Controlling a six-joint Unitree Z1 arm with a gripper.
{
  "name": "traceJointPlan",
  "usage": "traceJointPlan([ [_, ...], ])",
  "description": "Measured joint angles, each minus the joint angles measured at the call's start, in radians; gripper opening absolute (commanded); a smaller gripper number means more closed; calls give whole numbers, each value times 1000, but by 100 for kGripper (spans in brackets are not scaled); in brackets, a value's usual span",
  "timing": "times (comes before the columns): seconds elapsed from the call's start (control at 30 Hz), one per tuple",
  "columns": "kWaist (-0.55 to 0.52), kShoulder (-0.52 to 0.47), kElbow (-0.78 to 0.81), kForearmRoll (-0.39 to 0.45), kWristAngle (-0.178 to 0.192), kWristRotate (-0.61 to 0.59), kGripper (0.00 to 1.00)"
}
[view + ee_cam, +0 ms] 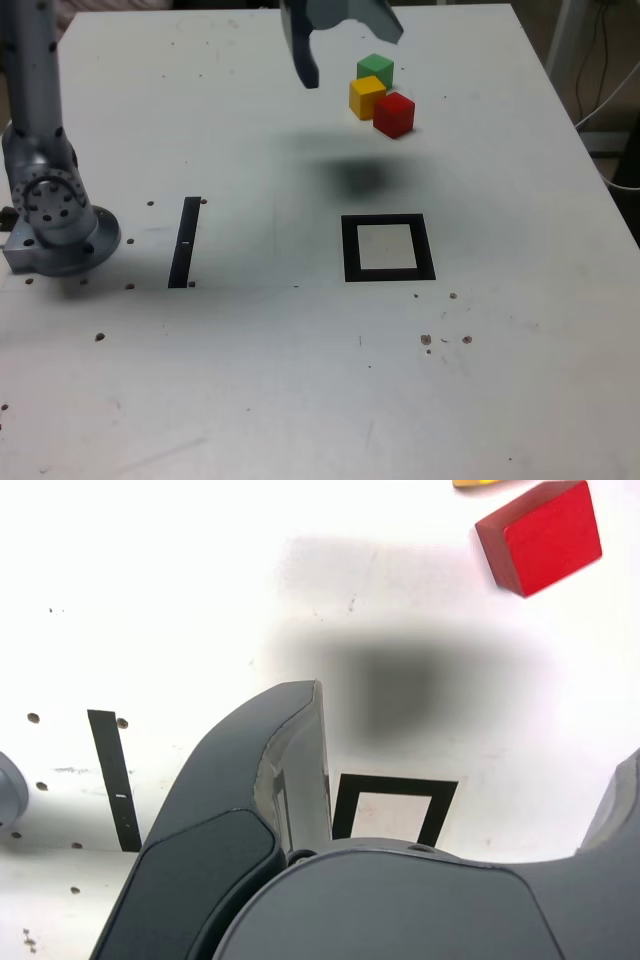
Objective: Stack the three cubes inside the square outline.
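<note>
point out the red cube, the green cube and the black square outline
red cube (394, 116): exterior view, on its front side
green cube (376, 67): exterior view, near its middle
black square outline (388, 276): exterior view, on its lower bar

Pincer (350, 55) wide open, raised aloft

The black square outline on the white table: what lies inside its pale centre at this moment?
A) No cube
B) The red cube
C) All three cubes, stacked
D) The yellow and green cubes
A: the black square outline frames only bare surface, while the red, yellow and green cubes sit together outside it.
</note>
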Motion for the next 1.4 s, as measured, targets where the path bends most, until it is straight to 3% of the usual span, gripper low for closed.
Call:
traceJointPlan([
  [0.27,7,104,-85,6,-7,-79,99],
  [0.47,6,168,-90,6,33,-259,98],
  [0.7,6,232,-137,8,42,-363,98],
  [1.4,14,431,-286,50,39,-363,91],
])
